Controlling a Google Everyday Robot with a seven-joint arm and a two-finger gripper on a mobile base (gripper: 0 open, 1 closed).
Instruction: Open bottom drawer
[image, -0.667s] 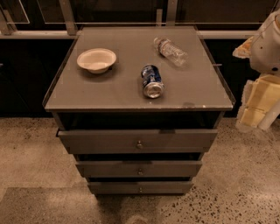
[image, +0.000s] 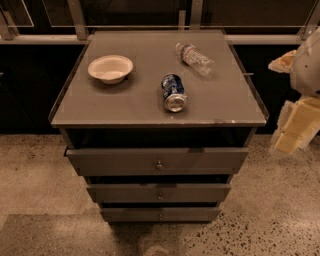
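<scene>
A grey bench (image: 125, 107) with a raised rim stands in the middle of a speckled floor (image: 35, 175), seen from above and in front, with a dark wall and metal rails behind it. On the left part of its top sits a pale, shallow bowl (image: 110, 67), upright and well apart from everything else. Under the top, stacked down the centre, are three flat grey drawer fronts with a dark gap above each: the top drawer (image: 115, 162) is the widest and tallest, the middle drawer (image: 120, 194) is narrower, and the bottom drawer (image: 130, 215) is the narrowest and thinnest, lowest of the stack and just above the floor. A tiny round knob (image: 160, 216) marks the centre of the bottom drawer, in line with the knobs on the two above. Whether the bottom drawer is pulled out at all cannot be told from this angle. Just right of the top's centre a blue can (image: 174, 93) lies on its side, its silver end facing the camera. Farther back and to the right lies a clear plastic bottle (image: 195, 58), also on its side, apart from the can. At the far right edge, off to the side of the bench and higher than its top, hangs the cream-coloured end effector (image: 292, 131), touching nothing and well apart from the bottom drawer; whether it is apart or together cannot be told
</scene>
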